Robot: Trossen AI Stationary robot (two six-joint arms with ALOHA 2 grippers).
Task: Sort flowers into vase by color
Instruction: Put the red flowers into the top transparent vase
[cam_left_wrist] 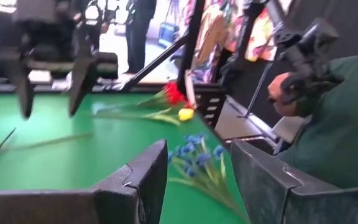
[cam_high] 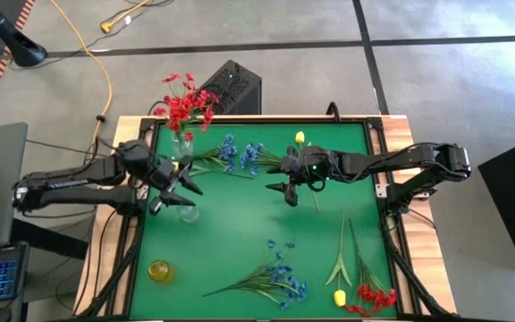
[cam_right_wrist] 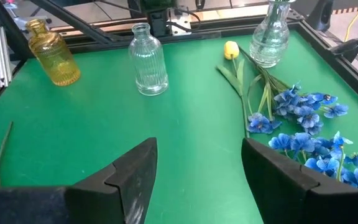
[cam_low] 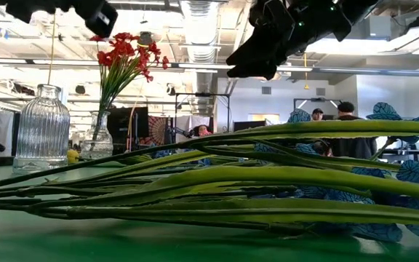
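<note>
Both grippers hang open above the green table and hold nothing. My left gripper [cam_high: 175, 188] [cam_left_wrist: 197, 186] hovers by an empty clear ribbed vase [cam_high: 189, 211] [cam_right_wrist: 149, 62]. My right gripper [cam_high: 289, 190] [cam_right_wrist: 197, 180] is over the table's middle, near a spray of blue blossoms [cam_high: 240, 156] [cam_right_wrist: 303, 124] and a yellow tulip [cam_high: 299, 137] [cam_right_wrist: 230, 50] lying flat at the far side. Red blossoms [cam_high: 184, 103] [cam_low: 126, 58] stand with their stems in a clear vase [cam_high: 181, 143] [cam_right_wrist: 271, 37]. An empty yellow vase [cam_high: 160, 270] [cam_right_wrist: 51, 59] stands near left.
At the near edge lie another blue spray [cam_high: 275, 277] [cam_left_wrist: 194, 152], a yellow tulip [cam_high: 339, 295] [cam_left_wrist: 185, 114] and a red spray [cam_high: 374, 298]; the blue spray's stems [cam_low: 217, 182] fill the low view. Bare green mat [cam_high: 240, 224] spreads between the grippers and these flowers. People stand in the room behind.
</note>
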